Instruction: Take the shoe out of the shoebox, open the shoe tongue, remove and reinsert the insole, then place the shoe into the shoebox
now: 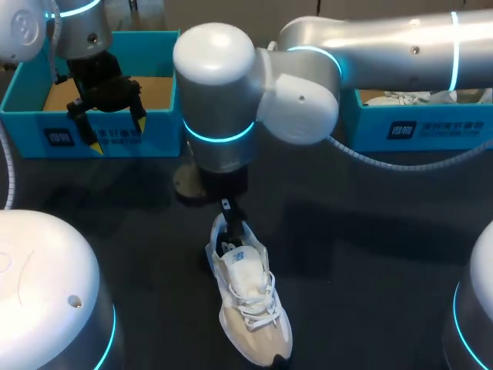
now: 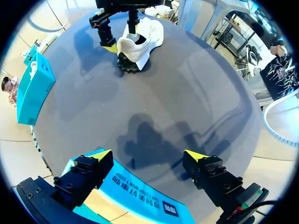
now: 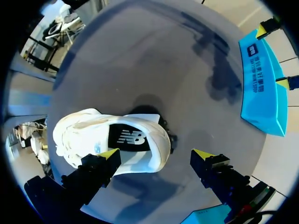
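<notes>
- Your right wrist view looks down into the white sneaker. Its dark insole lies in place. The right gripper hangs at the heel end with its fingers wide apart, one over the shoe and the other clear of it.
- Your left wrist view shows from the side that one of those fingers sits at the heel opening, while the other is outside.
- The sneaker stands upright on the dark table, outside both boxes.
- The left gripper hovers over the left shoebox with its fingers spread. The box's cardboard floor shows.
- The right shoebox holds something white and crumpled.
</notes>
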`<state>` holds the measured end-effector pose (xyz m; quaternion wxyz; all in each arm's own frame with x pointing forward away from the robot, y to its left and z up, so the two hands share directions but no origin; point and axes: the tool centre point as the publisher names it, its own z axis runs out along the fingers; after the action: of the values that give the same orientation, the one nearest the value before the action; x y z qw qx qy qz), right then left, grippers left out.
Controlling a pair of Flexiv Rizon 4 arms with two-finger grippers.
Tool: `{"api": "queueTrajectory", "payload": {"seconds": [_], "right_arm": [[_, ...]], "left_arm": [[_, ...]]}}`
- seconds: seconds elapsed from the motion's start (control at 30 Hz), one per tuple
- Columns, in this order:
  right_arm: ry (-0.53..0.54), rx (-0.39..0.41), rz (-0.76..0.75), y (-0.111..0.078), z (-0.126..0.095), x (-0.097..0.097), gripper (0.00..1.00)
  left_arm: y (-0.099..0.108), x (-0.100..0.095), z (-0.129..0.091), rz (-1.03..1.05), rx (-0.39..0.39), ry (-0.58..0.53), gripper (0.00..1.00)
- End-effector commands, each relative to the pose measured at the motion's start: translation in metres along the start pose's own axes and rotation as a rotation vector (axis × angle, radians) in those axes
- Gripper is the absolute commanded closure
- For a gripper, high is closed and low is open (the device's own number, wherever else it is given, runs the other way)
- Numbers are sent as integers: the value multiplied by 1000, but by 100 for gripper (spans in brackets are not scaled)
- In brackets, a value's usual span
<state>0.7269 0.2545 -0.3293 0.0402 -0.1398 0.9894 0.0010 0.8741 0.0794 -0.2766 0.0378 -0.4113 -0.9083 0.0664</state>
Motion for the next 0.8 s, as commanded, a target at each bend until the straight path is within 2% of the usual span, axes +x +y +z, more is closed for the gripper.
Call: {"api": "queueTrajectory", "payload": {"seconds": [0.03, 0.43, 0.8], "right_arm": [[-4, -5, -1, 0, 11, -2, 0], [24, -11, -49, -3, 38, -17, 0], [45, -21, -25, 3, 50, -17, 2]], "left_arm": [[0, 0, 0, 1, -2, 1, 0], [0, 0, 0, 1, -2, 1, 0], [0, 0, 0, 1, -2, 1, 0]]}}
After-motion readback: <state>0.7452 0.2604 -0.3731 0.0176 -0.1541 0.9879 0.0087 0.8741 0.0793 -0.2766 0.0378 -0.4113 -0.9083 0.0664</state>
